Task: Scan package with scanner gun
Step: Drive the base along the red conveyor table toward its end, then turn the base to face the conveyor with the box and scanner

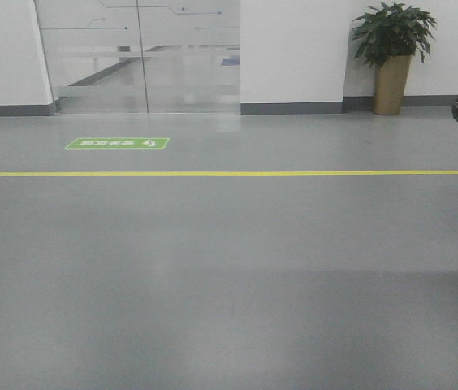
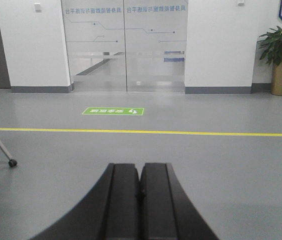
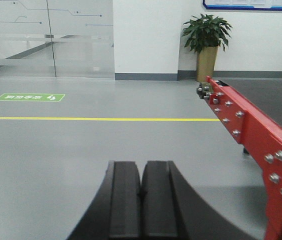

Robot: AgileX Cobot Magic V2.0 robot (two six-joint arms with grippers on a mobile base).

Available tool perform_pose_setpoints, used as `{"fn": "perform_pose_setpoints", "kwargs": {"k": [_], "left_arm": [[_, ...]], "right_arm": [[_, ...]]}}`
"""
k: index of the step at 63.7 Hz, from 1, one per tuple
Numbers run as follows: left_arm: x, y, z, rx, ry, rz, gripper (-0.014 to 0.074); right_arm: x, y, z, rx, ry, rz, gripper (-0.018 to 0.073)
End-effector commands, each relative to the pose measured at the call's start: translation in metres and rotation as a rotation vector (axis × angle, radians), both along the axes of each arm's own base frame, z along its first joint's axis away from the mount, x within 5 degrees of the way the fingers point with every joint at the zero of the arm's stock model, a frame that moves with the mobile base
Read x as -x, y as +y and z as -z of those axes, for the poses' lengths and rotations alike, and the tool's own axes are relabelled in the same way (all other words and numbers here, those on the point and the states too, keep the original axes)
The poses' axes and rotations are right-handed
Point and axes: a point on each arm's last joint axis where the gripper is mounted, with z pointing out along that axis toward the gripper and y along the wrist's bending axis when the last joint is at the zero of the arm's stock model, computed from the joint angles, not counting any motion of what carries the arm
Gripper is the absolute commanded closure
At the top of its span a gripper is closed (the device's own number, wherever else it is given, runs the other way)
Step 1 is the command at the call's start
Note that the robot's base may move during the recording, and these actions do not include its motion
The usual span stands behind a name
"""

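Two tools (image 2: 140,171) (image 3: 141,169) level, jaws together

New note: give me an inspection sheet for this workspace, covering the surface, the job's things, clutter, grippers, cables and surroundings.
Surface: bare grey floor with a yellow line and a green floor sign; no table in view.
Job's things: nothing seen in any view.
Clutter: red bolted beam on the right; wheeled chair at the left edge.
Grippers: left gripper has its fingers together with nothing between them; right gripper the same.
Cables: nothing seen.
Surroundings: frosted glass doors, white wall, potted plant.
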Motion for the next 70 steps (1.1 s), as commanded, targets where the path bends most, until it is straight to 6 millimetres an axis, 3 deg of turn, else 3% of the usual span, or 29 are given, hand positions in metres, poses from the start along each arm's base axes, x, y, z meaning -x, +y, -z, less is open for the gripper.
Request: {"fn": "perform_pose_setpoints", "kwargs": {"k": [1, 70], "left_arm": [[0.0005, -0.0004, -0.0028, 0.001, -0.023, 0.006, 0.0708], [0.0005, -0.0004, -0.0028, 0.001, -0.023, 0.006, 0.0708]], "right_arm": [[0.0003, 0.0013, -0.0013, 0.008, -0.016, -0.024, 0.0712], [0.0003, 0.0019, -0.0016, 0.008, -0.02, -0.036, 0.0712]]}}
